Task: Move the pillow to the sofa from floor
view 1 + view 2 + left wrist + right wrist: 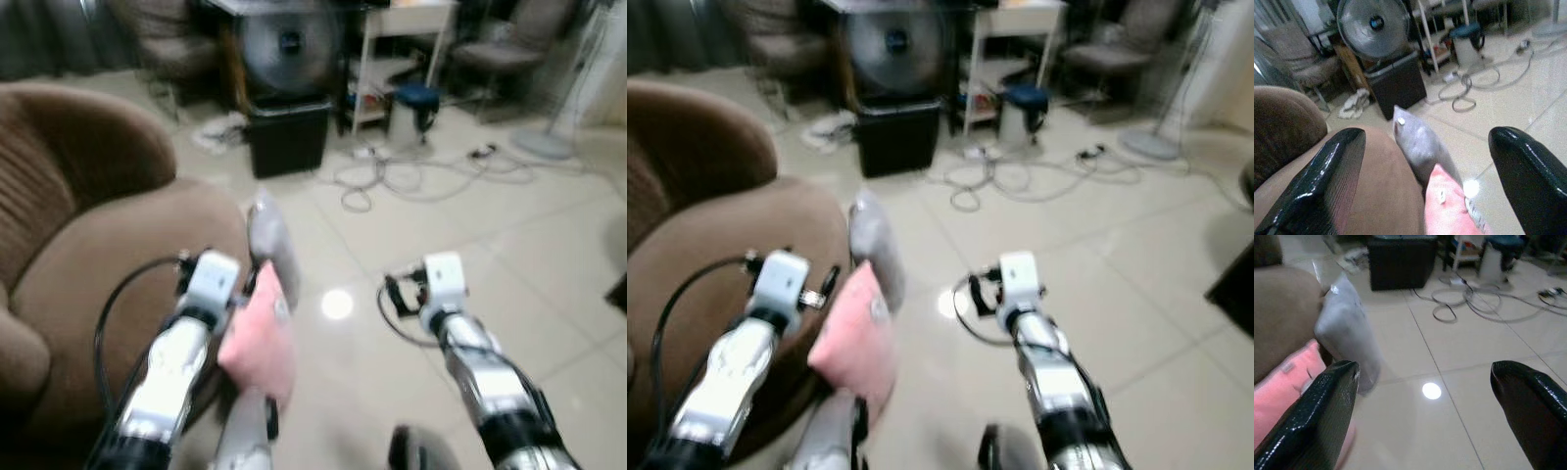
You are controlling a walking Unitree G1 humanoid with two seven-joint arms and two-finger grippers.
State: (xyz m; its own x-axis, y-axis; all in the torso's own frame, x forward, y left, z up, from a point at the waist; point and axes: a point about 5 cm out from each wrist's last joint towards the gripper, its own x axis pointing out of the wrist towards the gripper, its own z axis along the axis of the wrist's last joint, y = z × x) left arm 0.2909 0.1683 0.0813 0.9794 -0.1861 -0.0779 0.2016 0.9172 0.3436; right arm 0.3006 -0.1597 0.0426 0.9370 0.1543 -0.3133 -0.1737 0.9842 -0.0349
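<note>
Your left tool (1425, 161) hangs wide open and empty, right above the pink pillow (263, 338), which stands on the floor against the sofa (98, 255), long axis upright. Your right tool (1425, 396), equally open and empty, sits farther off over bare floor.

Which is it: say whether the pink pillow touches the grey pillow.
Touching. The left wrist view shows the pink pillow pressed against the lower end of the grey pillow, no gap between them, beside the brown sofa.
</note>
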